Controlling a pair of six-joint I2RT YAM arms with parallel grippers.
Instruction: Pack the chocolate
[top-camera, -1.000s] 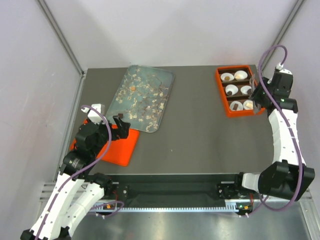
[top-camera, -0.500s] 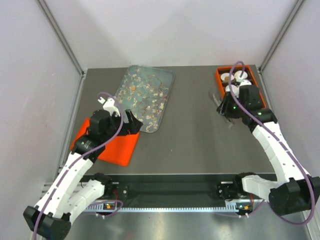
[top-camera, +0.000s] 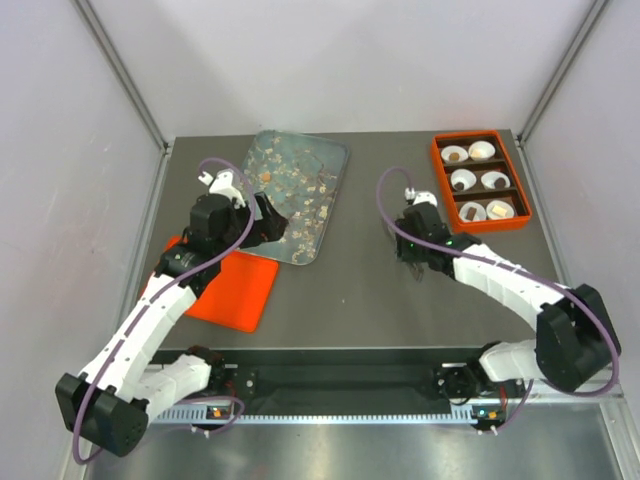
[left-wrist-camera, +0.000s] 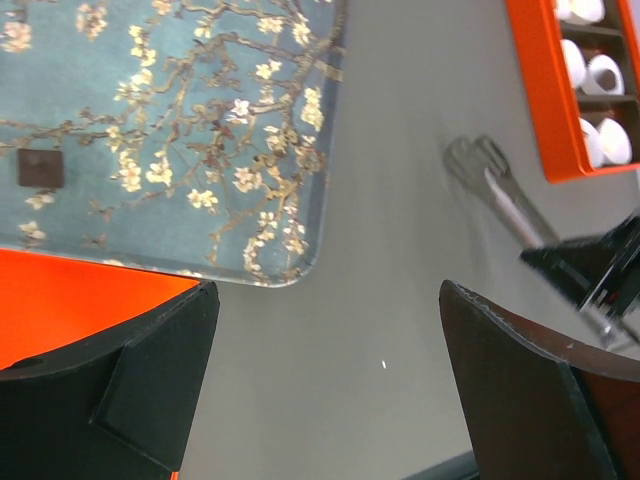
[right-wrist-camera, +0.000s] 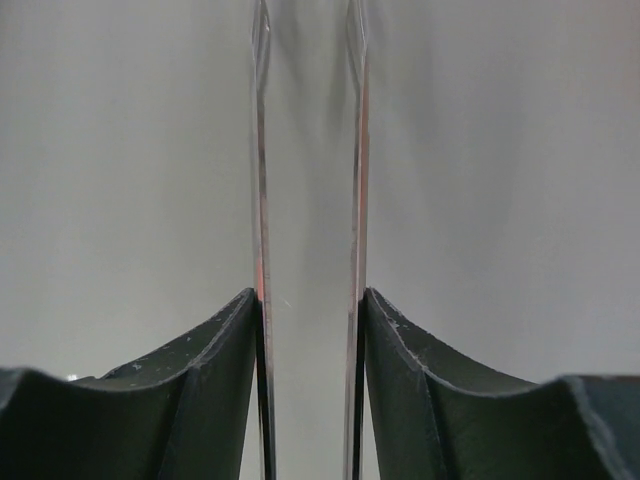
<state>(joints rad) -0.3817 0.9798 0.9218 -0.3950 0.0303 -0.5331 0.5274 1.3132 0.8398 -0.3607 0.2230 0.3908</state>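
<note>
A dark brown chocolate (left-wrist-camera: 40, 167) lies on the blue flowered tray (top-camera: 300, 165), which also shows in the left wrist view (left-wrist-camera: 200, 120). More chocolate pieces (top-camera: 463, 183) sit in white paper cups (top-camera: 482, 150) inside the orange box (top-camera: 441, 190). My left gripper (top-camera: 270, 222) is open and empty over the tray's near edge; the left wrist view shows it (left-wrist-camera: 325, 300) above bare table. My right gripper (top-camera: 410, 248) is shut on thin metal tongs (right-wrist-camera: 262, 150) at mid table, left of the box. The tongs (left-wrist-camera: 490, 180) hold nothing.
An orange lid (top-camera: 235, 290) lies at the near left, partly under my left arm, and shows in the left wrist view (left-wrist-camera: 60, 300). Grey walls and metal posts bound the table at the back and sides.
My right arm swung left from the orange box to mid table, carrying the tongs. My left gripper moved from over the orange lid up to the tray's near edge.
</note>
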